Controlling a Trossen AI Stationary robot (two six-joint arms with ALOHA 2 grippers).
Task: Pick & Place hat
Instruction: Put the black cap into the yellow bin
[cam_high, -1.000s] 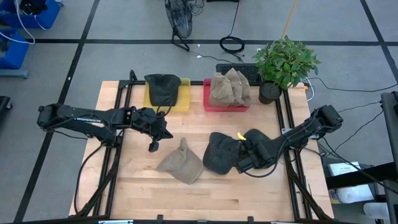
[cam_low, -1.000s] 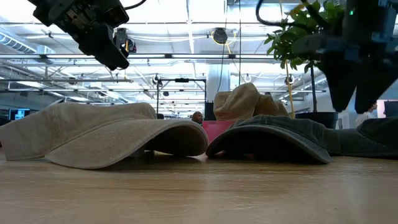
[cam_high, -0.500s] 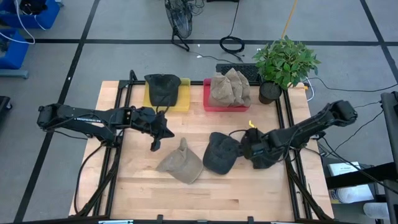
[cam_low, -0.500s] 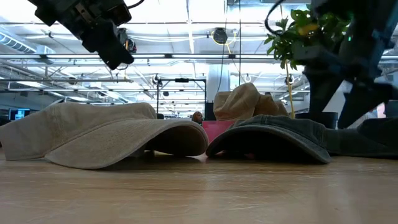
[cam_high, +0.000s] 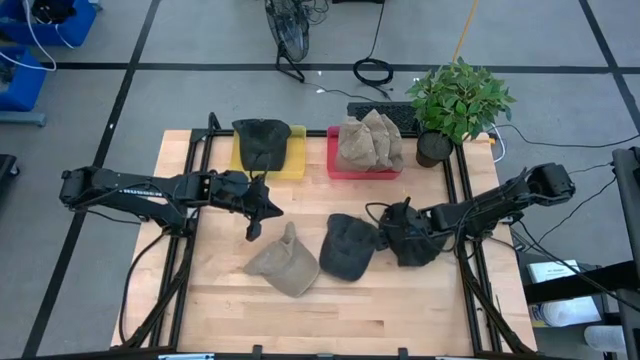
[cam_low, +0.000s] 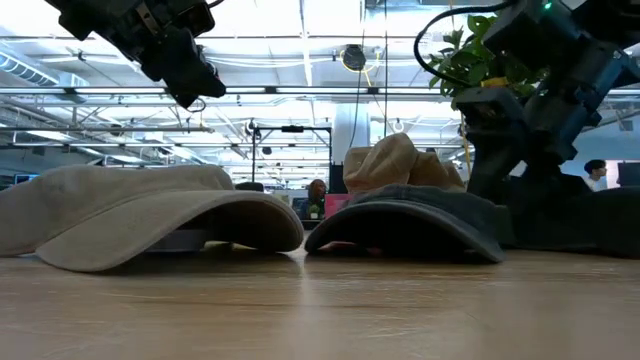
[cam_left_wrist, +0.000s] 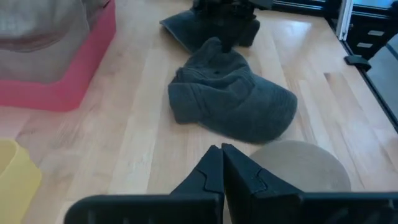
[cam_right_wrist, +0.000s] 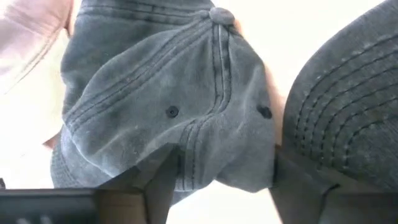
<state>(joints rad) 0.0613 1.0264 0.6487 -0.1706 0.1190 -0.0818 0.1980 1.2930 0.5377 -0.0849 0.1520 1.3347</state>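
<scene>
So the wooden table (cam_high: 330, 310) has a red bin (cam_high: 363, 166) stuffed with tan hats at the back, and right beside it a yellow bin (cam_high: 288, 160) with a dark hat (cam_high: 260, 142) sitting in it, plus a potted plant (cam_high: 455, 100) off at the back right corner. Out on the bare wood there's a tan hat (cam_high: 285, 265) toward the left and a dark grey hat (cam_high: 347, 247) just beside it, the two pretty much brim to brim in the low view. Another dark hat (cam_high: 405, 235) lies just right of the grey one, and the right gripper (cam_high: 400, 232) is at that grey one, down low at table level with its fingers spread open around the edge of the cap's crown; from the wrist view the fabric sits between the fingers but I honestly can't tell if they've got real hold of it. The left gripper (cam_high: 256, 207) hangs above the table in front of the yellow bin, fingers pinched fully together with nothing in them.
</scene>
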